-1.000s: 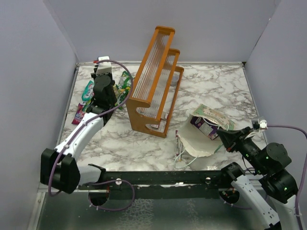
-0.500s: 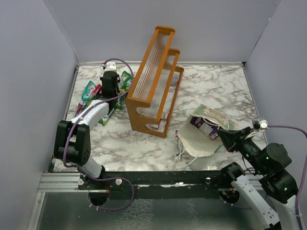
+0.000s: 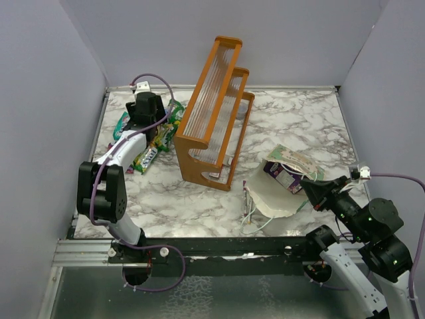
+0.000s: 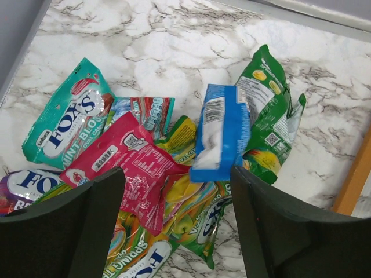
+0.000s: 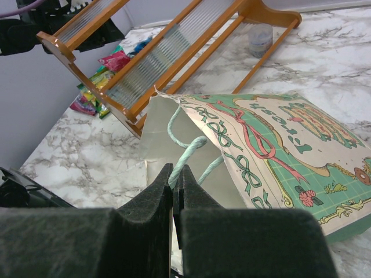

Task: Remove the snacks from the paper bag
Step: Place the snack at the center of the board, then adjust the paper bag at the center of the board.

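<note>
The snacks (image 4: 130, 159) lie heaped on the marble at the far left: teal, magenta, green and yellow-green foil packets. A blue packet (image 4: 220, 133) is falling onto them, blurred, just beyond my fingertips. My left gripper (image 4: 178, 176) hovers open over this heap (image 3: 143, 149), gripping nothing. The paper bag (image 3: 275, 193) lies on its side at the front right, its cream mouth facing left and its printed face (image 5: 278, 145) up. My right gripper (image 5: 177, 171) is shut on the bag's mint cord handle (image 5: 191, 152), and in the top view it (image 3: 312, 189) sits at the bag's right edge.
An orange slatted wooden rack (image 3: 212, 119) stands mid-table between the heap and the bag. A small jar (image 5: 259, 37) sits behind it. Grey walls close the table on three sides. Both arm bases sit along the near rail.
My left gripper has opened over the heap and let the blue packet go onto it. The left arm swung back and in. The right arm and the bag have not moved.
</note>
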You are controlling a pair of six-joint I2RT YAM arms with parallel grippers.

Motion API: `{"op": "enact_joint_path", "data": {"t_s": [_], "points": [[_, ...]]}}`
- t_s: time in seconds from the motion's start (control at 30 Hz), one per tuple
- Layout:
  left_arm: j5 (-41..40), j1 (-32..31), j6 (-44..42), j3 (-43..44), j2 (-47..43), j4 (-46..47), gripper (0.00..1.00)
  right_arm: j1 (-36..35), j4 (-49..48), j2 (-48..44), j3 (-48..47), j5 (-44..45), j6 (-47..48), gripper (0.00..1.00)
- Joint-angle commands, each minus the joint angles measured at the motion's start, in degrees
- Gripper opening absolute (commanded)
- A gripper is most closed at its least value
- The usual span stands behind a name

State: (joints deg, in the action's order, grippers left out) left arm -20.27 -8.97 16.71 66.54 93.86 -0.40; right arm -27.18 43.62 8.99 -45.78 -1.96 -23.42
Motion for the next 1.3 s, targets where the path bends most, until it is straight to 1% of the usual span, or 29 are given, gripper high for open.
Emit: {"op": "enact_joint_path", "data": {"t_s": [0.0, 0.07, 0.13, 0.2, 0.37, 0.47, 0.63, 0.7, 0.77, 0.93, 1.03, 1.1, 1.2, 1.27], "points": [[-1.80, 0.60, 3.50, 1.08, -4.12, -1.94, 0.79, -0.24, -1.19, 0.65, 0.22, 1.20, -0.25, 0.02], [-1.55, 0.55, 3.93, -0.09, -6.55, -0.71, 0.83, -0.24, -1.20, 0.67, 0.19, 1.15, -0.24, 0.02], [-1.98, 0.14, 2.87, -1.03, -8.74, 0.54, 0.85, -0.24, -1.23, 0.67, 0.25, 1.44, -0.39, 0.02], [-3.05, -0.52, 1.26, -1.49, -10.47, 0.97, 0.86, -0.24, -1.21, 1.11, 0.31, 1.68, -0.44, 0.02], [-0.87, -1.46, 0.56, 0.23, -14.57, -1.07, 0.86, -0.24, -1.01, 2.84, 0.08, 1.31, -0.25, 0.02], [-1.38, -2.85, -1.59, 0.23, -17.21, -0.80, 0.86, -0.24, -1.07, 3.25, 0.09, 1.51, -0.34, 0.02], [1.64, -5.80, -5.95, 0.61, -22.12, -0.97, 0.85, -0.24, -0.95, 3.62, 0.10, 1.58, -0.35, 0.02], [4.60, -6.55, -5.94, 1.77, -23.83, -2.18, 0.85, -0.24, -0.91, 3.23, 0.10, 1.91, -0.53, 0.02], [9.48, -7.11, -3.60, 3.87, -25.48, -5.02, 0.85, -0.24, -0.99, 2.71, 0.23, 2.06, -0.66, 0.02], [27.06, -7.99, 4.27, 6.30, -28.33, -9.71, 0.84, -0.24, -1.04, 2.71, 0.21, 2.04, -0.69, 0.02], [36.94, -9.78, 7.91, 5.15, -30.75, -7.19, 0.84, -0.24, -1.12, 3.11, -0.10, 2.11, -0.50, 0.02], [41.63, -12.01, 10.67, 2.87, -32.81, -3.77, 0.84, -0.23, -1.23, 3.45, -0.67, 2.13, -0.24, 0.02], [44.50, -16.39, 14.47, -1.72, -36.00, 1.42, 0.85, -0.24, -1.53, 4.34, -2.21, 3.09, 0.10, 0.02], [44.51, -19.19, 14.59, -3.44, -37.61, 1.64, 0.86, -0.24, -1.92, 5.91, -4.41, 4.25, 0.51, 0.02]]}}
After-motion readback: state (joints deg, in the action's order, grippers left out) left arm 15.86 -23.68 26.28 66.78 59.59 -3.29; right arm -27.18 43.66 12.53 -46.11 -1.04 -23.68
